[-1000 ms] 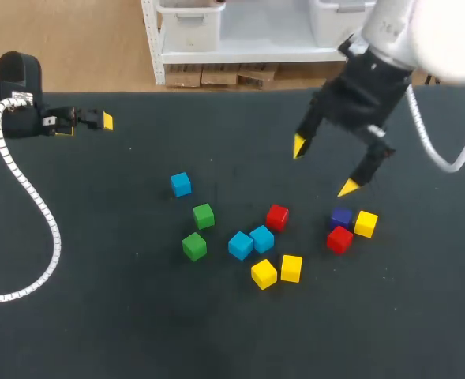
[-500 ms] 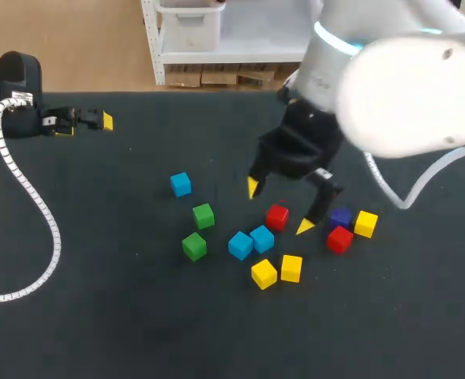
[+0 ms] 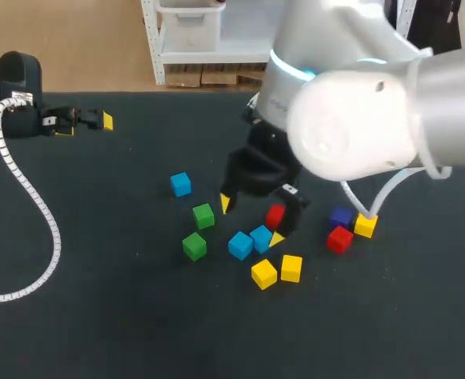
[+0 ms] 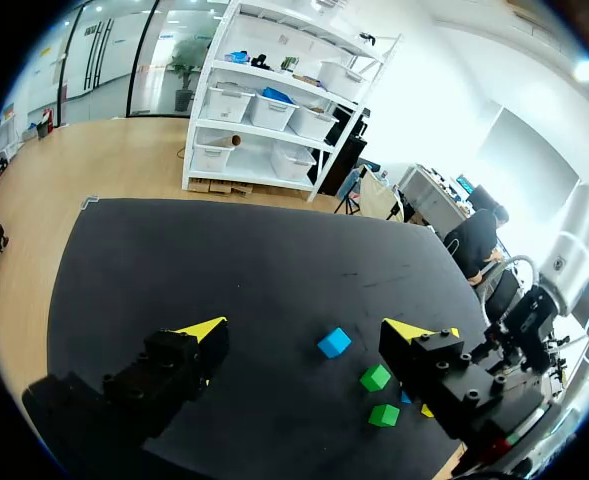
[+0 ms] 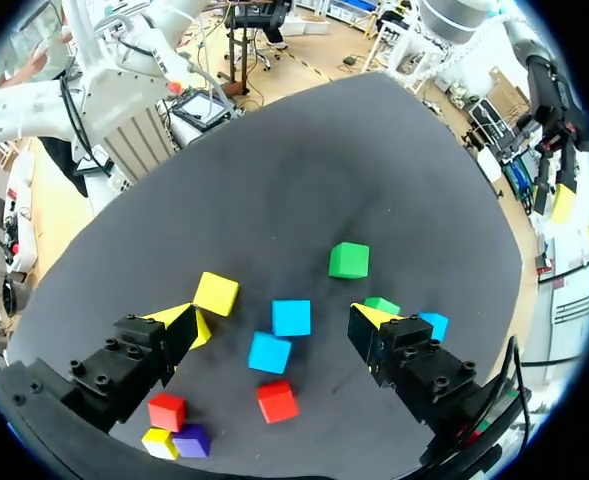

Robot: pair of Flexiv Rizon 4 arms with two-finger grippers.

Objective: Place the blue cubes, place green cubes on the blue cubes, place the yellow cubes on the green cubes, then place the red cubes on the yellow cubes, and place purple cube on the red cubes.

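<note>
Right gripper [image 3: 251, 220] is spread wide, empty, and hangs over the middle of the cube scatter on the table [image 3: 98, 276]. From its wrist, the first blue cube [image 5: 291, 317] lines up in the gap between the fingers, with the second blue cube [image 5: 270, 352] just beside it. Reads as the approach to a blue pick, since blue is the base layer; nothing is stacked yet. Third blue cube [image 3: 181, 184] sits apart, toward the left arm. Green cube [image 3: 204, 215] is just beside one fingertip, so a descent could nudge it. Other green cube [image 3: 193, 246] is near. Red cube [image 3: 275, 215] is by the other fingertip, partly under the arm. Yellow cube [image 3: 264, 274] and yellow twin [image 3: 291, 268] are side by side, nearer the robot. Second red cube [image 3: 339, 238], lone yellow cube [image 3: 365, 225] and purple cube [image 3: 341, 216] cluster to the right. Left gripper [image 4: 309, 329] is wide open, empty, and parked at the table's far left, out of the way.
</note>
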